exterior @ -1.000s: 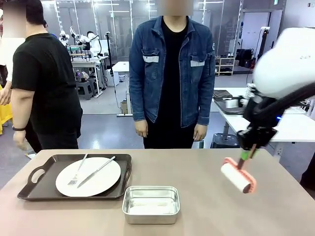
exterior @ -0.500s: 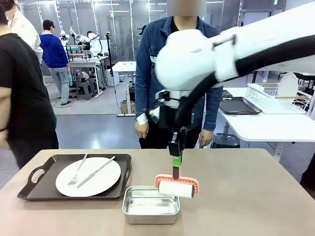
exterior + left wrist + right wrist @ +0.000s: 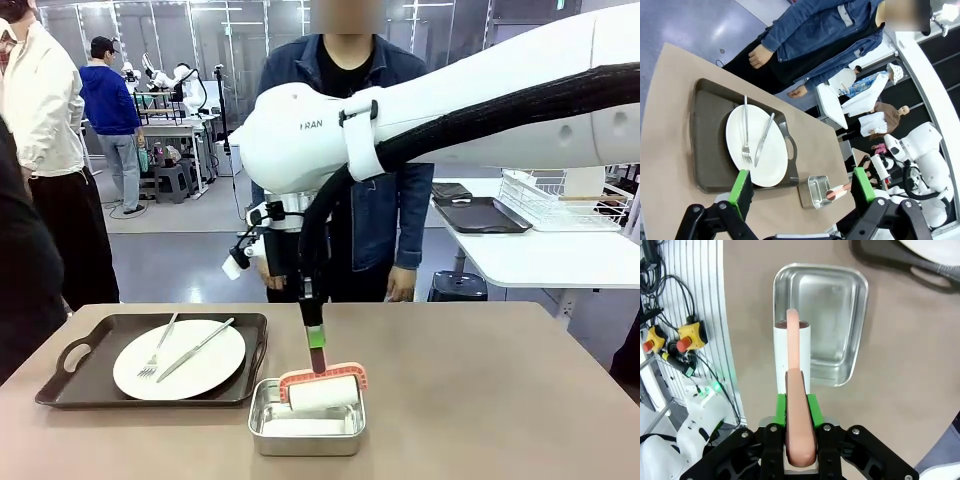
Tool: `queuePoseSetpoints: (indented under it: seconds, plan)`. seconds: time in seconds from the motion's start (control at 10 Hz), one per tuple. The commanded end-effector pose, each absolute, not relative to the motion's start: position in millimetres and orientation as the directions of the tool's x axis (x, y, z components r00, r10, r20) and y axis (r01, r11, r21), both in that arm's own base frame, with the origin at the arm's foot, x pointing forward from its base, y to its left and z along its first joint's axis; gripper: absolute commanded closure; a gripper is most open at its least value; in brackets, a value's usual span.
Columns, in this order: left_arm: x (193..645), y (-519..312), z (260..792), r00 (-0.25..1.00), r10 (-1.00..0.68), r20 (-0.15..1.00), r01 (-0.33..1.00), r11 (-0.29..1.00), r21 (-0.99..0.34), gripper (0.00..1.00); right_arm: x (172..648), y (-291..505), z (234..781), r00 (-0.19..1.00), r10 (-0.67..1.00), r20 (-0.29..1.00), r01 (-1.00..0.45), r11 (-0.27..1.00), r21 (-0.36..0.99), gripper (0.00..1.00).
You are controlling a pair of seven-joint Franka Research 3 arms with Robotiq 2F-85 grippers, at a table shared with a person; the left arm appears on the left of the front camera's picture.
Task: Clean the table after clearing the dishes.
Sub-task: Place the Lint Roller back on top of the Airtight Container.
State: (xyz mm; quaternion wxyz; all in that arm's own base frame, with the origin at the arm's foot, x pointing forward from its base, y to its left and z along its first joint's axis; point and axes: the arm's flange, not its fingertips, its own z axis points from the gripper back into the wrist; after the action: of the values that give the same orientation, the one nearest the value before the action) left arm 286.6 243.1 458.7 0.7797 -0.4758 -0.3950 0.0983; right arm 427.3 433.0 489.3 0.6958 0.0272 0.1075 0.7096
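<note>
The brown table (image 3: 500, 400) carries a dark handled tray (image 3: 60, 385) at the left. On it lies a white plate (image 3: 180, 358) with a fork (image 3: 158, 352) and knife (image 3: 200, 346). My right gripper (image 3: 316, 335) reaches in from the right and is shut on the pink handle of a white cleaning roller (image 3: 322, 392). The roller hangs over the small steel pan (image 3: 270, 430). In the right wrist view the right gripper (image 3: 800, 415) clamps the handle, with the roller (image 3: 792, 350) over the pan (image 3: 840, 315). My left gripper (image 3: 802, 187) hovers open off to the side, facing the tray (image 3: 705, 150) and plate (image 3: 757, 145).
A person in a denim jacket (image 3: 385, 210) stands at the far edge, hands down. Bystanders stand at the far left. A white table with a wire rack (image 3: 560, 195) is behind on the right. The table's right half is bare.
My right arm swung from the table's right side across to the middle. It carried the roller leftward and brought it over the steel pan. The tray and plate stayed put.
</note>
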Motion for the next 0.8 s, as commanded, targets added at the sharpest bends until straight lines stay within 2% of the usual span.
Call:
queuePoseSetpoints:
  seconds: [0.0,0.2,0.4,0.7]
  plan:
    - [286,245,461,0.664,0.524,0.533,0.242,0.525,-0.816,0.00,438,433,489,0.005,0.998,-0.055,-0.984,0.015,0.175,0.79]
    - [286,245,461,0.664,0.524,0.533,0.242,0.525,-0.816,0.00,451,427,484,0.016,1.000,0.000,-0.987,0.016,0.158,0.79]
    - [286,245,461,0.664,0.524,0.533,0.242,0.525,-0.816,0.00,472,417,474,0.084,0.995,0.058,-0.982,0.073,0.175,0.79]
    - [286,245,461,0.664,0.524,0.533,0.242,0.525,-0.816,0.00,490,406,445,0.192,0.980,0.052,-0.959,0.176,0.223,0.79]
